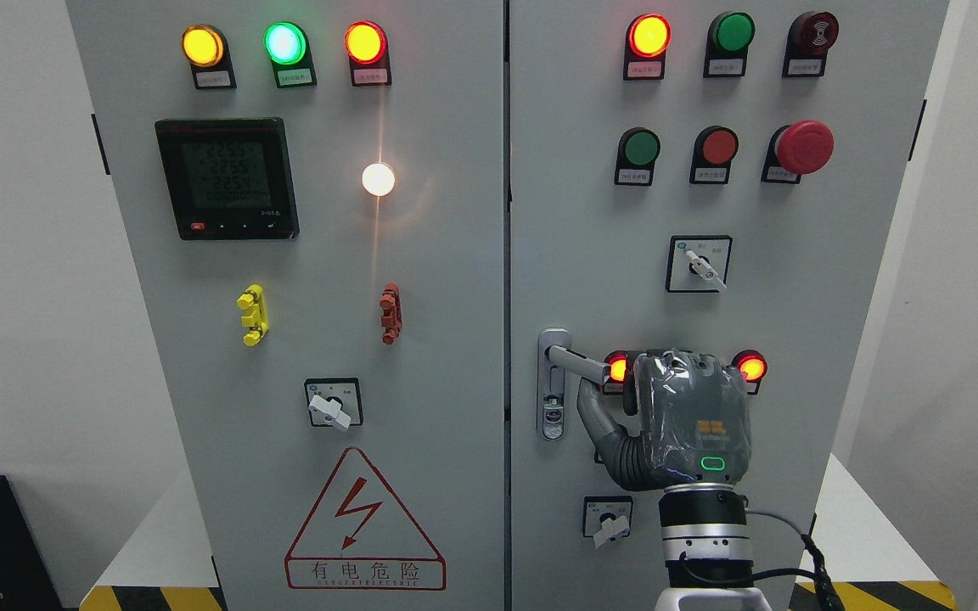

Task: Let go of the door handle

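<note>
A tall grey metal double-door control cabinet (421, 255) fills the view, its left door carrying a black digital meter (227, 178) and a red-bordered lightning warning triangle (363, 522). On the right door, red and green round push buttons (680, 146) sit above two glowing orange indicator lamps (750, 367). The silver lever door handle (578, 362) juts rightward from its latch plate near that door's left edge. The right hand (688, 420), grey-covered, has its fingers curled beside the lever's tip; whether they clamp it I cannot tell.
</note>
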`<action>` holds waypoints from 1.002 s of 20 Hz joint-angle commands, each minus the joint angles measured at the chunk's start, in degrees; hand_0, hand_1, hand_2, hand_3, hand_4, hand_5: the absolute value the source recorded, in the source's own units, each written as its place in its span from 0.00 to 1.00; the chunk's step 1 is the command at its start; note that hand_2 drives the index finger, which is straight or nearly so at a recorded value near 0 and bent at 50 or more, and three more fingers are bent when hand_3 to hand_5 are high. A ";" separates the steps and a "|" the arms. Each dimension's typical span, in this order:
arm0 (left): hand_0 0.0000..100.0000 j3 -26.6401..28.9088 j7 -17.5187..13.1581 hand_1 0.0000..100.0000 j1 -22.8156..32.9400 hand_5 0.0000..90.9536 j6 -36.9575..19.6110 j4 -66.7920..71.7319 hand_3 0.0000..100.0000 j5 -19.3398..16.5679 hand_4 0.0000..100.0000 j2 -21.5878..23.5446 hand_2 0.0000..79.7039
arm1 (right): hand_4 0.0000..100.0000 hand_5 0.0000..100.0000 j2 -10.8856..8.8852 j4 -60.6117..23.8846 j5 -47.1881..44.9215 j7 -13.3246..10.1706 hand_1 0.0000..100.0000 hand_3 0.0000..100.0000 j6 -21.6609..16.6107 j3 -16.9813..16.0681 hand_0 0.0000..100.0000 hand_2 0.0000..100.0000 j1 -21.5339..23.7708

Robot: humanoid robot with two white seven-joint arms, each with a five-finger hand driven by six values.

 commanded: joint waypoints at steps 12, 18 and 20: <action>0.12 0.00 0.05 0.56 -1.50 0.00 0.02 1.67 0.00 -0.02 0.00 0.00 0.00 | 1.00 1.00 0.00 -0.02 0.00 -0.04 0.39 1.00 -0.01 -0.03 0.52 0.89 0.09; 0.12 0.00 0.05 0.56 -1.50 0.00 0.02 1.67 0.00 -0.02 0.00 0.00 0.00 | 1.00 1.00 0.00 -0.02 0.00 -0.04 0.39 1.00 -0.01 -0.03 0.52 0.89 0.00; 0.12 0.00 0.05 0.56 -1.50 0.00 0.02 1.67 0.00 -0.02 0.00 0.00 0.00 | 1.00 1.00 0.00 -0.02 0.00 -0.04 0.39 1.00 -0.01 -0.03 0.52 0.89 -0.09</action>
